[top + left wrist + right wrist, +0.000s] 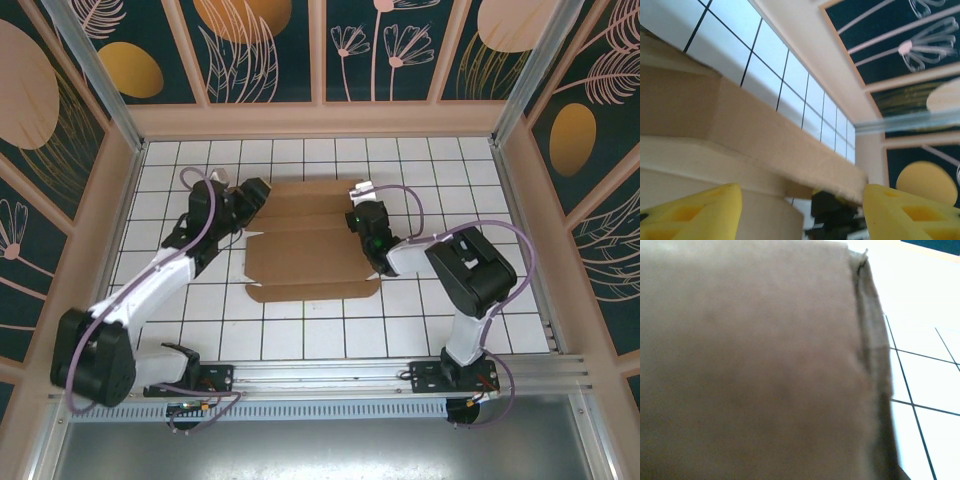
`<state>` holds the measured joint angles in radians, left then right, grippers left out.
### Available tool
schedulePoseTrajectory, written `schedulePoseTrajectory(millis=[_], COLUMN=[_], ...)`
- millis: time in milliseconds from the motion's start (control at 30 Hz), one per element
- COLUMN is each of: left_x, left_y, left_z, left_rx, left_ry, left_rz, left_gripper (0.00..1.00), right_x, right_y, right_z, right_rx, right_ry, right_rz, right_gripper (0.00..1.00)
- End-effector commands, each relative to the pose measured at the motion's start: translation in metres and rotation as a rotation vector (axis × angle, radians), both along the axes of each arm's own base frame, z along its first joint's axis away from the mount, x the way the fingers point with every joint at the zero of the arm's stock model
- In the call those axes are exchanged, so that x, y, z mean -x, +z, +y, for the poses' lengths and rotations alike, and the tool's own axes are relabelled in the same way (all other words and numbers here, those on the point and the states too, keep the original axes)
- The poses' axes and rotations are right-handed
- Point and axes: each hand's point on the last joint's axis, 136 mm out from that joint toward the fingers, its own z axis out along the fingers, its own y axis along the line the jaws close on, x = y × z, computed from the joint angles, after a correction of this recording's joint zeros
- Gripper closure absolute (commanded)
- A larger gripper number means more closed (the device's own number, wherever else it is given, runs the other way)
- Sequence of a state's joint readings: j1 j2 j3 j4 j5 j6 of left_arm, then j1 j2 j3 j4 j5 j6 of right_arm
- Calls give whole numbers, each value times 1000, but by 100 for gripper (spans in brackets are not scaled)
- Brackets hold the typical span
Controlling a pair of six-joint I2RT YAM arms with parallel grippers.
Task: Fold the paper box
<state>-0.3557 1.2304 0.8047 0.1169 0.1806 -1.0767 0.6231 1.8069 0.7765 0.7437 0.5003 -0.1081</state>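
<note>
Surface: white tiled table (300, 335), walled in by dark floral panels (270, 45).
Left arm: stretched forward; left gripper (255, 195) at the paper box (305, 250) left edge, yellow fingers (690, 215) spread wide, clasping nothing.
Right arm: elbow bent inward; right gripper (362, 200) closed at the right edge, hold on cardboard unclear.
Box position: mid-table, between both grippers.

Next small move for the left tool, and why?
Probably ease the left tool forward onto the paper box flap edge and close: its fingers stand open short of it, while the right tool is shut at the opposite edge.
</note>
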Motion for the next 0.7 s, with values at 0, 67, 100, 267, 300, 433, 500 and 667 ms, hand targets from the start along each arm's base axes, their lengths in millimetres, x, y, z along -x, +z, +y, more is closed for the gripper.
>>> schedulePoseTrajectory(millis=[0,67,100,267,300,433,500,667], left_x=[31,36,36,12,8,-7,-9,-8], left_y=[8,27,35,23,17,7,8,-1], left_z=[8,23,27,45,46,36,21,5], left_rx=[-215,-316,-341,-384,-390,-372,-291,-178], left_ry=[-123,-107,-106,-115,-121,-163,-215,-266], left_rz=[-60,-121,-144,-75,-52,-38,-60,-51], left_gripper=[36,35,34,33,33,33,34,38], right_x=[11,19,22,40,43,50,50,51], right_y=[-3,-8,-10,-19,-20,-23,-24,-24], right_z=[-21,-26,-26,-33,-35,-38,-38,-33], right_rx=[-15,-47,-55,-84,-85,-95,-96,-101], right_ry=[-97,-104,-101,-87,-89,-86,-84,-75], right_rz=[26,44,52,67,66,65,65,63], right_gripper=[100,100,100,100,100,100,100,100])
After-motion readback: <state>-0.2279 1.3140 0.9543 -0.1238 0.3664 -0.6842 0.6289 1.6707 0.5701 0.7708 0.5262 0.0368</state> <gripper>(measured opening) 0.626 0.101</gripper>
